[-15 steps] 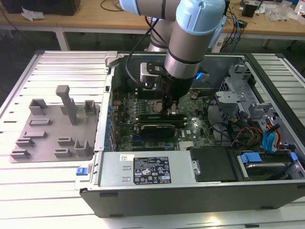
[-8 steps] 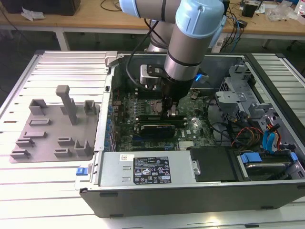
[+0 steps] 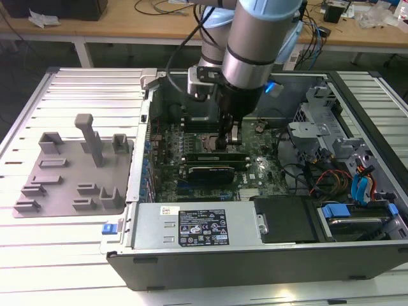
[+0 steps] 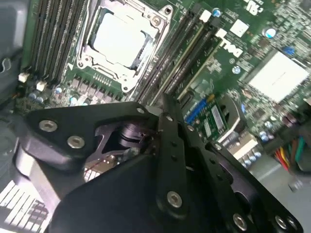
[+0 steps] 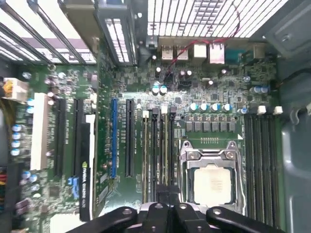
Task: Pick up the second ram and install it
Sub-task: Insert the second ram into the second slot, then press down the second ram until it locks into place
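My gripper (image 3: pixel 227 144) hangs inside the open computer case (image 3: pixel 153 255), its black fingers (image 5: pixel 161 206) shut together low over the memory slots beside the square metal CPU socket (image 5: pixel 211 182). In the first wrist view two thin pale-green sticks stand in those slots. The second ram (image 5: pixel 165 145) is the one nearer the socket, running straight out from under my fingertips. The other stick (image 5: pixel 146 155) sits two slots further away. I cannot tell whether the tips touch the ram. In the second wrist view the fingers (image 4: pixel 167 126) meet just short of the same slots (image 4: pixel 192 58).
A long black card (image 3: pixel 210 171) lies past two empty slots beyond the memory slots. The metal power supply (image 3: pixel 191 226), a drive cage (image 3: pixel 319 115) and coloured cables (image 3: pixel 357 185) crowd the case. A grey parts fixture (image 3: pixel 73 172) lies on the slatted table at the exterior view's left.
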Motion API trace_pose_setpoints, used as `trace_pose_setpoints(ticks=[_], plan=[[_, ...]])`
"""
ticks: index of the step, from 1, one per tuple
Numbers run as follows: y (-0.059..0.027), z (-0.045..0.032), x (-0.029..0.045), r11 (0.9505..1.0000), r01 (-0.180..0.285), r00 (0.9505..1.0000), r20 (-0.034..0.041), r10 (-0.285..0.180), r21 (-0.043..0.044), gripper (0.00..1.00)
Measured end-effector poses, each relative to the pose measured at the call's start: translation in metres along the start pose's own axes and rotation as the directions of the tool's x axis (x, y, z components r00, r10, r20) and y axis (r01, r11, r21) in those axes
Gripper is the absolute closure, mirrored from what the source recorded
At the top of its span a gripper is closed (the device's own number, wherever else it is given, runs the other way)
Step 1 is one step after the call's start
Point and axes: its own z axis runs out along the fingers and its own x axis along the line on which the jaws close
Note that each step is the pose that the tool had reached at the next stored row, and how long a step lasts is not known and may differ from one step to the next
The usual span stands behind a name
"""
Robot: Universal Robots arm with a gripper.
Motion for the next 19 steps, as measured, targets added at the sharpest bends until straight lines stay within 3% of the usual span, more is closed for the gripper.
trace_pose_setpoints(ticks=[7,9,12,14,19], plan=[[-0.0020,-0.0003,0.0000,1.0000,0.000,1.0000,-0.0005,0.000,0.0001,0.92],[-0.0161,-0.0007,0.0000,1.0000,-0.001,1.0000,-0.0042,0.001,-0.0015,0.92],[-0.0434,0.0033,0.0002,0.9999,-0.001,1.0000,-0.0046,0.001,-0.0107,0.92],[-0.0552,0.0064,0.0003,0.9999,-0.001,1.0000,-0.0045,0.001,-0.0143,0.92],[-0.0590,0.0307,-0.0035,0.9999,-0.001,1.0000,-0.0044,0.001,-0.0149,0.92]])
